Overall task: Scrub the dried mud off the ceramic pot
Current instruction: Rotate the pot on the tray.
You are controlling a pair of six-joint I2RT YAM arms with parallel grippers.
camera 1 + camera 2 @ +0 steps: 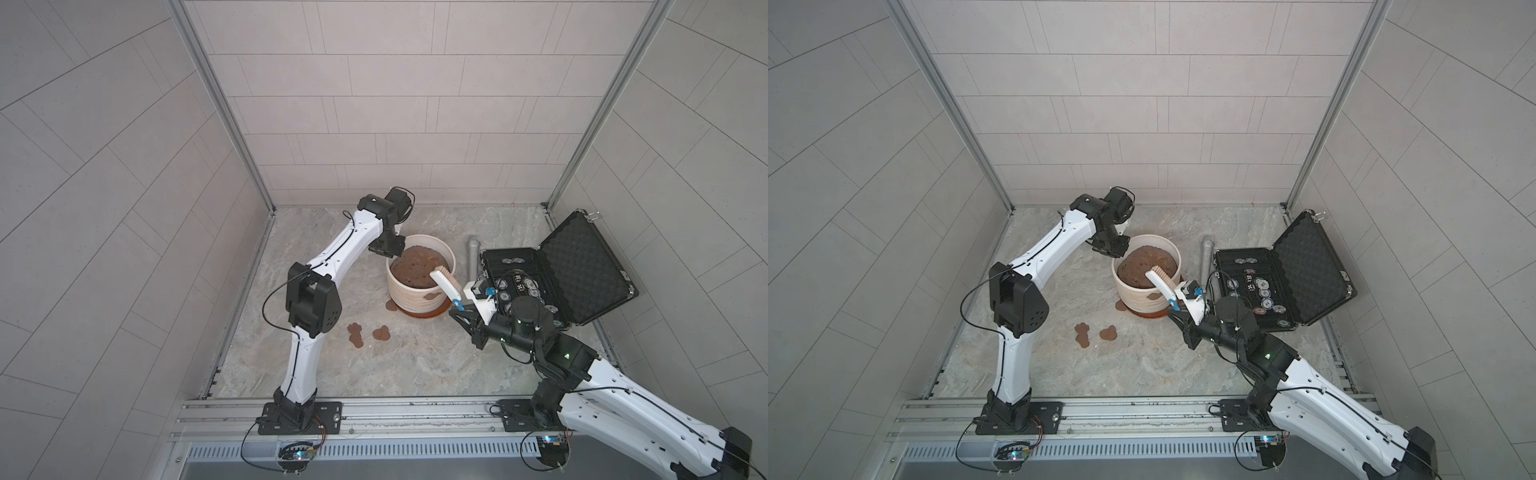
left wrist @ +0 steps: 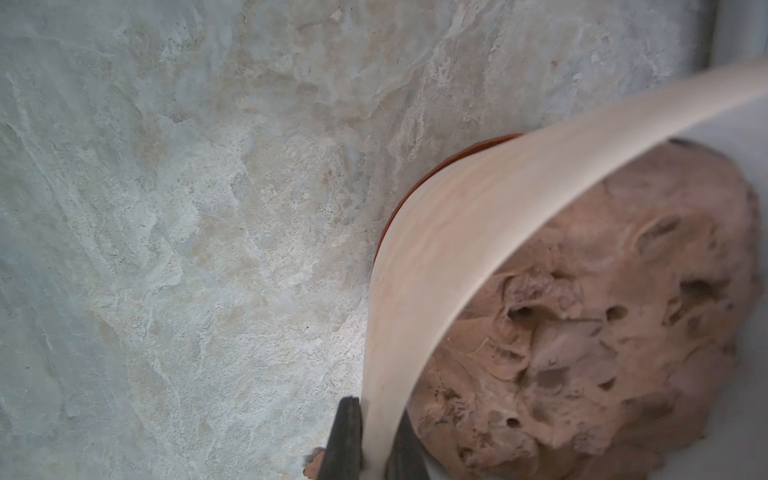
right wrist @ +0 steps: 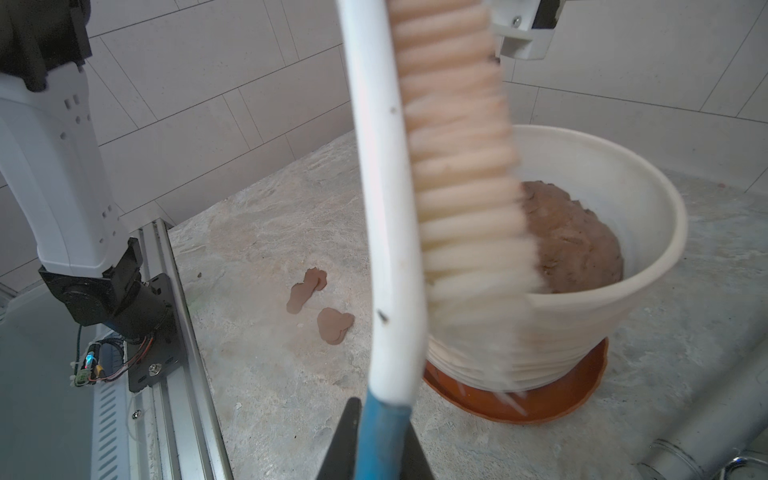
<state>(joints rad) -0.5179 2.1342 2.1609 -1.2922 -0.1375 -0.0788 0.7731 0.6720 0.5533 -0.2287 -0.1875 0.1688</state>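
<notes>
Scrubbing: bracing pot [image 1: 411,297] with left gripper [image 2: 374,440] pinched on rim, clamping brush [image 1: 445,284] in right gripper [image 3: 380,440], bristles at rim. Next, needs sweeping down onto mud [image 1: 432,296] on pot wall.

1. A cream pot [image 1: 409,297] stands on a reddish-brown saucer [image 1: 428,315] on the stone floor [image 1: 415,365], with a lumpy brown mound [image 1: 415,268] inside it.
2. The left gripper [image 1: 388,249] sits at the pot's far left rim.
3. The right gripper [image 1: 460,308] holds a white brush [image 1: 441,280] by its blue end. The brush head leans over the near right rim.
4. One of the mud patches [image 1: 432,296] is on the pot's wall, one lies at its base, and two lie on the floor nearer the camera.
5. A grey tube [image 1: 473,259] lies between the pot and an open black case [image 1: 582,266].
</notes>
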